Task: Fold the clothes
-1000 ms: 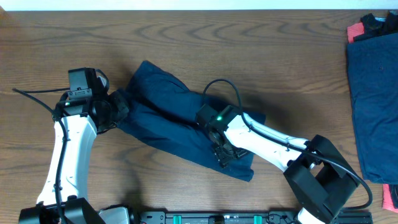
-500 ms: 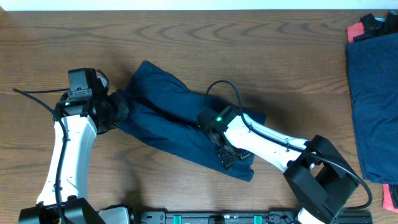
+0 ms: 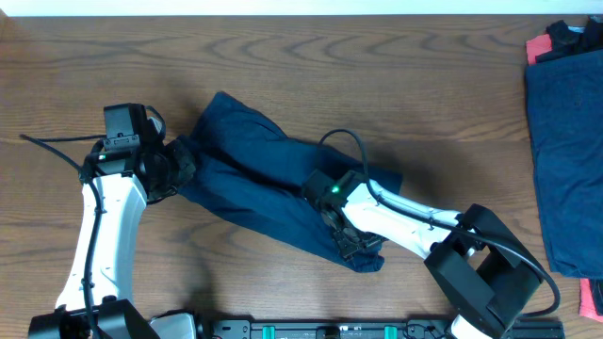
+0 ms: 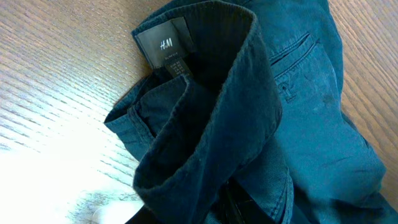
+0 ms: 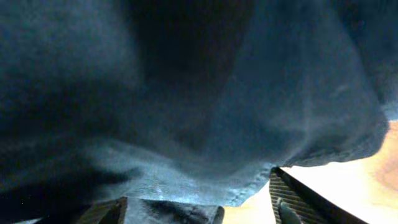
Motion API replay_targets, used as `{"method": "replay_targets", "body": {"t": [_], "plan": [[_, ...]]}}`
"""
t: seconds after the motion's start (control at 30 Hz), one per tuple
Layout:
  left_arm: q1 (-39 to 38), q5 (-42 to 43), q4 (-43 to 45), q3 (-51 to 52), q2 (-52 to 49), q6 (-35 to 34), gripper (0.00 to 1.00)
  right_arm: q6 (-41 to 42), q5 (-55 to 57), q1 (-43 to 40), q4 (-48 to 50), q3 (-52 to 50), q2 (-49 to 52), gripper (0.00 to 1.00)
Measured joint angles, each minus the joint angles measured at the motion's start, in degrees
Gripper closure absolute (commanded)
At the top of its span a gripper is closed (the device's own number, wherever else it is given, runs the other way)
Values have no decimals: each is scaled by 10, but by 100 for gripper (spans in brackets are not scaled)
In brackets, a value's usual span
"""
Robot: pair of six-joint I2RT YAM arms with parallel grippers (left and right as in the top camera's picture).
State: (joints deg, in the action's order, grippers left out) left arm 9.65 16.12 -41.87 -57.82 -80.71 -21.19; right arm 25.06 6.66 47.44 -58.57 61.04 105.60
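The clothes here are one pair of dark navy trousers [image 3: 254, 179], lying slantwise from the far left to the near right. My left gripper [image 3: 179, 168] is at their waist end, shut on the waistband [image 4: 205, 130]. That band bunches over the jaws and hides them, and a grey label [image 4: 163, 45] shows inside it. My right gripper [image 3: 351, 245] is pressed down on the leg end, jaws open. The hem [image 5: 249, 186] lies between its two fingers [image 5: 295, 199].
A stack of more navy garments [image 3: 565, 160] lies along the right edge, with a red cloth [image 3: 540, 47] and a black item [image 3: 577, 36] behind it. Bare wooden table [image 3: 396, 75] lies beyond the trousers.
My right gripper has slid a little toward the near right along the leg end, and its jaws have narrowed slightly. The hem there is bunched more. The left arm has not moved.
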Motion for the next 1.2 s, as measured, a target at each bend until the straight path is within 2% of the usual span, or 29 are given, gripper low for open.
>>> {"method": "replay_targets", "body": {"t": [0.2, 0.33, 0.57, 0.83, 0.97, 1.1, 1.2], "plan": [[0, 0, -1, 0, 0, 0, 77, 17, -4, 0, 2, -4, -1, 48], [0, 0, -1, 0, 0, 0, 77, 28, -1, -2, 4, -6, -1, 63], [0, 0, -1, 0, 0, 0, 77, 30, 7, -10, 2, -9, -1, 66], [0, 0, -1, 0, 0, 0, 77, 42, 28, -10, 2, -9, -1, 84], [0, 0, -1, 0, 0, 0, 77, 58, 44, -10, 1, -9, -1, 89], [0, 0, -1, 0, 0, 0, 77, 73, 59, -10, 1, -10, -1, 98], [0, 0, -1, 0, 0, 0, 77, 78, 63, -12, 1, -10, -1, 99]]}}
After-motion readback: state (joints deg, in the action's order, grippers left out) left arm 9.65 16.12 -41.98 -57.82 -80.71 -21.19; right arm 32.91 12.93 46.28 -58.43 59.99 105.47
